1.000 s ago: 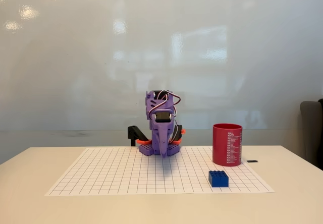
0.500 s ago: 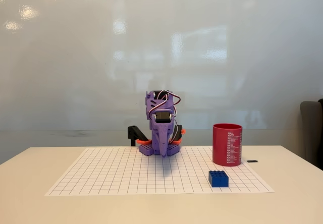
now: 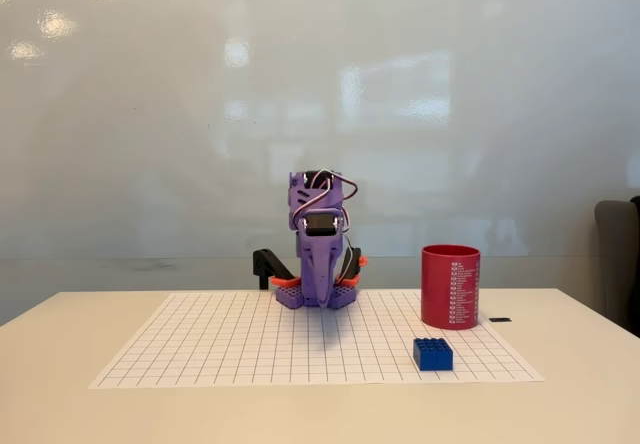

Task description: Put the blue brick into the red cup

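Observation:
A small blue brick (image 3: 433,354) with studs on top lies on the gridded sheet at the front right. Just behind it and slightly right stands the dark red cup (image 3: 450,286), upright, with a strip of white print down its side. The purple arm sits folded at the back centre of the sheet, its gripper (image 3: 322,299) pointing down at the sheet near its base, well left of the brick and the cup. The fingers are pressed together with nothing between them.
A white gridded sheet (image 3: 240,349) covers the middle of the pale table (image 3: 60,404). A small black item (image 3: 500,319) lies right of the cup. A dark chair (image 3: 620,264) stands at the right edge. A glossy wall is behind.
The arm has lifted slightly; its upper part and gripper sit a little higher than before. The brick and the cup have not moved.

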`<state>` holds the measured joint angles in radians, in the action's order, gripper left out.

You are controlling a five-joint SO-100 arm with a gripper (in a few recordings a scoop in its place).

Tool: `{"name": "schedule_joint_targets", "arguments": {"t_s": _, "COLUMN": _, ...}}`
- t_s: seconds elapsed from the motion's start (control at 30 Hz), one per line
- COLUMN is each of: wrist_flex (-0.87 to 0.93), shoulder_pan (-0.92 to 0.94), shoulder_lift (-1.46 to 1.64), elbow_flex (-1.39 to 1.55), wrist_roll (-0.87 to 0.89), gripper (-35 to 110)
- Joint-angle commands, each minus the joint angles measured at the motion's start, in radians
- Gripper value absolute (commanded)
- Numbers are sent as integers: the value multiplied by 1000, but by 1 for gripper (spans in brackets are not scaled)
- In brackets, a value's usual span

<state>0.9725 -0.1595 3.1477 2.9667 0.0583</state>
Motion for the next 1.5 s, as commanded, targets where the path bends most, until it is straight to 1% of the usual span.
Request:
{"name": "schedule_joint_targets", "arguments": {"t_s": 0.0, "wrist_flex": -15, "shoulder_pan": -6, "shoulder_lift": -204, "elbow_flex": -192, "wrist_roll": 26, "gripper": 0}}
{"name": "schedule_joint_targets", "arguments": {"t_s": 0.17, "wrist_flex": -2, "shoulder_pan": -74, "shoulder_lift": -483, "elbow_flex": -416, "wrist_roll": 15, "gripper": 0}}
{"name": "schedule_joint_targets", "arguments": {"t_s": 0.33, "wrist_flex": 91, "shoulder_pan": -207, "shoulder_lift": -759, "elbow_flex": -670, "wrist_roll": -84, "gripper": 0}}
{"name": "schedule_joint_targets", "arguments": {"t_s": 0.5, "wrist_flex": 173, "shoulder_pan": -350, "shoulder_lift": -977, "elbow_flex": -864, "wrist_roll": -192, "gripper": 0}}
{"name": "schedule_joint_targets", "arguments": {"t_s": 0.67, "wrist_flex": 258, "shoulder_pan": -502, "shoulder_lift": -1129, "elbow_flex": -988, "wrist_roll": -327, "gripper": 0}}
{"name": "schedule_joint_targets", "arguments": {"t_s": 0.77, "wrist_flex": 273, "shoulder_pan": -575, "shoulder_lift": -1210, "elbow_flex": -1032, "wrist_roll": -385, "gripper": 0}}
{"name": "schedule_joint_targets", "arguments": {"t_s": 0.87, "wrist_flex": 256, "shoulder_pan": -644, "shoulder_lift": -1269, "elbow_flex": -1057, "wrist_roll": -408, "gripper": 0}}
{"name": "schedule_joint_targets", "arguments": {"t_s": 0.97, "wrist_flex": 167, "shoulder_pan": -693, "shoulder_lift": -1313, "elbow_flex": -1072, "wrist_roll": -376, "gripper": 0}}
{"name": "schedule_joint_targets", "arguments": {"t_s": 1.03, "wrist_flex": 87, "shoulder_pan": -724, "shoulder_lift": -1342, "elbow_flex": -1074, "wrist_roll": -319, "gripper": 0}}
{"name": "schedule_joint_targets", "arguments": {"t_s": 1.23, "wrist_flex": -72, "shoulder_pan": -792, "shoulder_lift": -1451, "elbow_flex": -1094, "wrist_roll": -212, "gripper": 0}}
{"name": "schedule_joint_targets", "arguments": {"t_s": 1.33, "wrist_flex": -115, "shoulder_pan": -802, "shoulder_lift": -1486, "elbow_flex": -1100, "wrist_roll": -160, "gripper": 0}}
{"name": "schedule_joint_targets", "arguments": {"t_s": 1.47, "wrist_flex": -186, "shoulder_pan": -756, "shoulder_lift": -1488, "elbow_flex": -1075, "wrist_roll": -9, "gripper": 0}}
